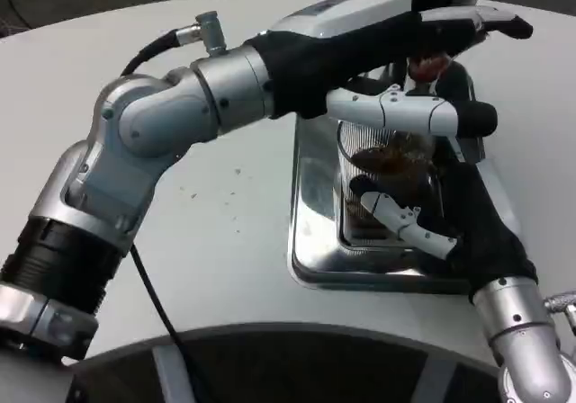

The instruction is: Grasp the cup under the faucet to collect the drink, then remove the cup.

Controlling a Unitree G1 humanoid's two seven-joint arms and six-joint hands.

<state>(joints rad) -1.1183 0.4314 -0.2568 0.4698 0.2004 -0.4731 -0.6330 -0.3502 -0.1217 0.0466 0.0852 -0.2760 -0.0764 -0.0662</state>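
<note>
White and round-edged, the table (225, 232) carries a shiny rectangular metal drip tray (310, 232) set right of its middle. On that tray stands the clear ribbed plastic cup (382, 165), upright, with brown drink filling its lower part and a darker patch showing through the wall. From the tray's near right corner the right hand (432, 219) reaches in around the cup, its black-and-white fingers (400, 219) open across the cup's front low down. Above the tray the left hand (405, 57) stretches in from the left, its silver forearm crossing the table; its fingers lie extended over the cup's mouth and toward the red faucet lever (430, 63) just behind the cup, but whether they press or grip that lever cannot be told. This hand hides the cup's rim and most of the faucet. A black cable (157, 308) runs along the table left of the tray.
</note>
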